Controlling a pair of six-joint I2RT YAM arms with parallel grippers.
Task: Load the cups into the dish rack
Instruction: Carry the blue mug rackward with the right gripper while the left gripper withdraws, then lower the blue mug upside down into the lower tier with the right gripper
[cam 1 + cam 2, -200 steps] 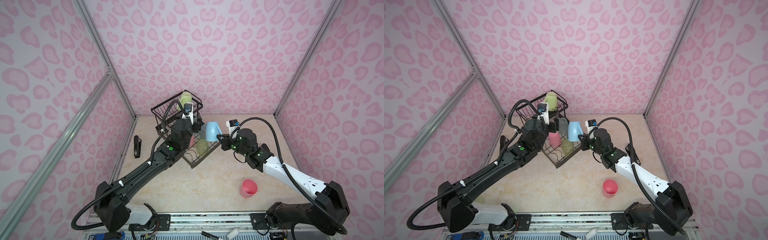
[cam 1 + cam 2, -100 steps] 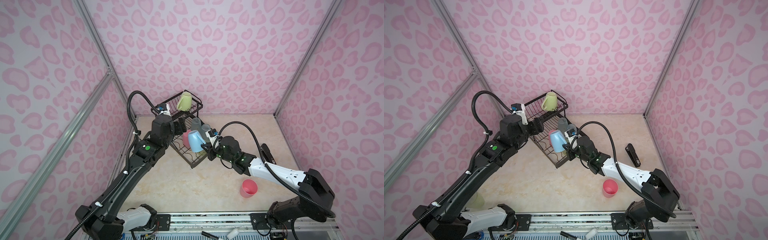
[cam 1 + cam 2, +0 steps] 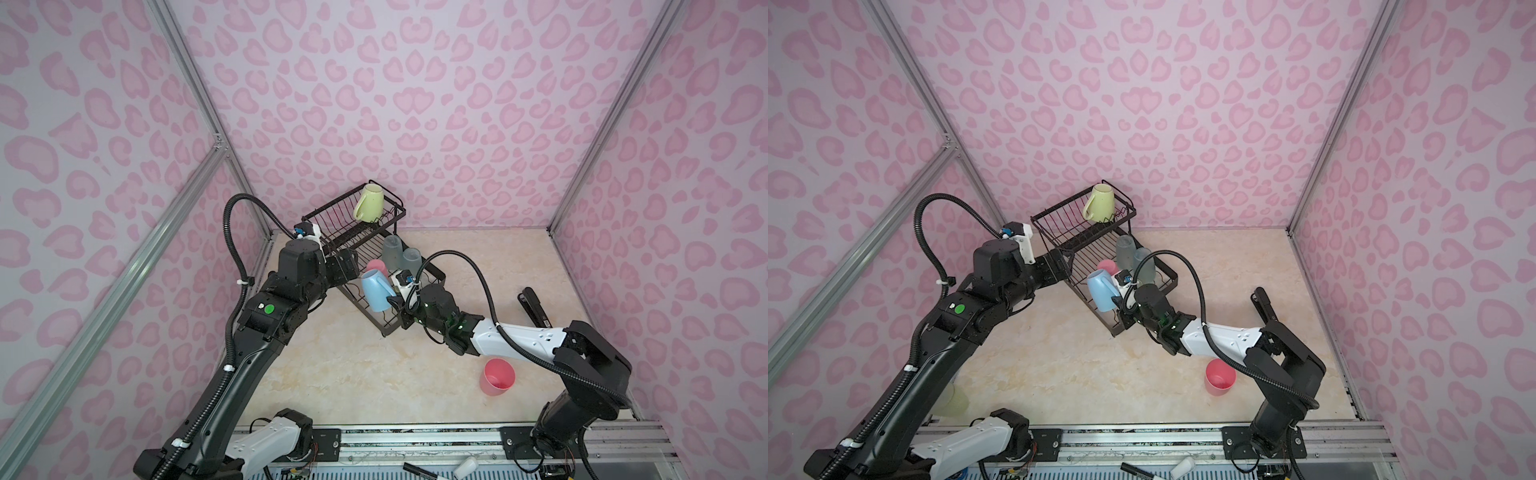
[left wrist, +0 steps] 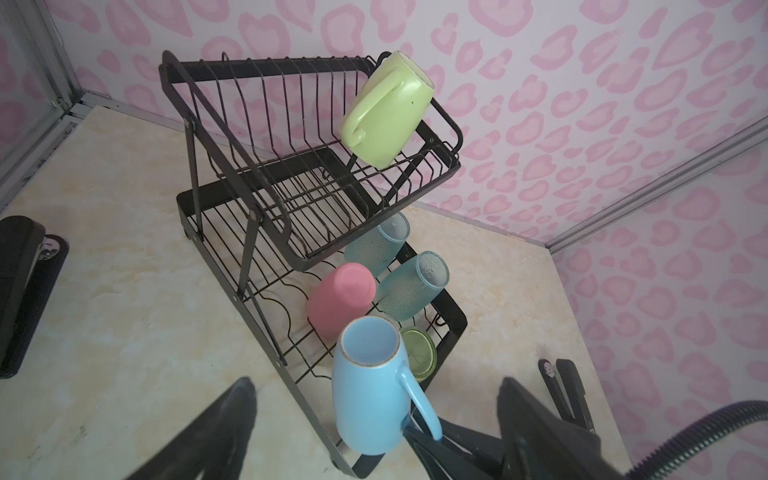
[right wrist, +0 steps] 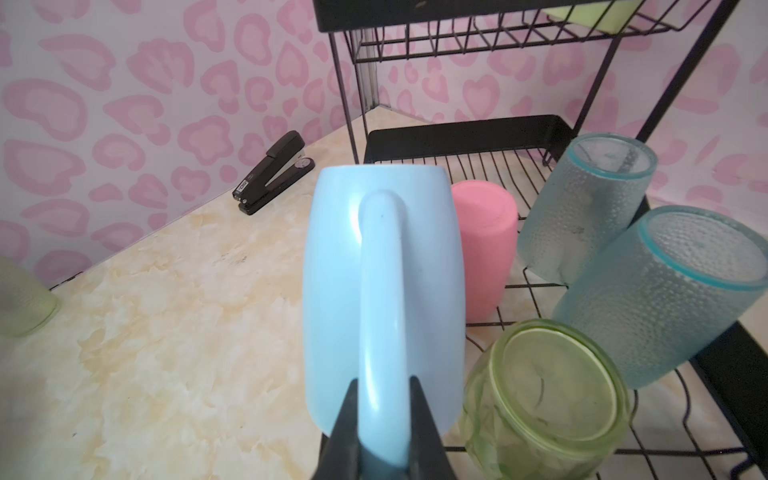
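My right gripper [image 5: 382, 380] is shut on the handle of the light-blue mug [image 5: 382, 270], which hangs tilted over the front end of the dish rack's [image 3: 353, 216] lower tray. In both top views this mug [image 3: 374, 291] [image 3: 1102, 291] sits just left of the right gripper [image 3: 395, 297]. My left gripper [image 4: 374, 382] is open and empty, beside the rack's left side [image 3: 347, 266]. A lime mug [image 3: 368, 203] leans in the upper basket. On the lower tray stand two blue-grey tumblers [image 4: 378, 245] [image 4: 411, 286], a pink cup [image 4: 338, 297] and a green tumbler [image 5: 544, 399].
Another pink cup [image 3: 497, 376] stands mouth-up on the table at front right. A green tumbler [image 3: 953, 401] shows at front left, behind the left arm. One black stapler [image 3: 534, 307] lies right of the rack and another [image 5: 274, 172] lies by the left wall.
The left gripper has drawn back from the rack toward the left wall and opened wider. The right arm has carried the light-blue mug leftward, down to the tray's front end.
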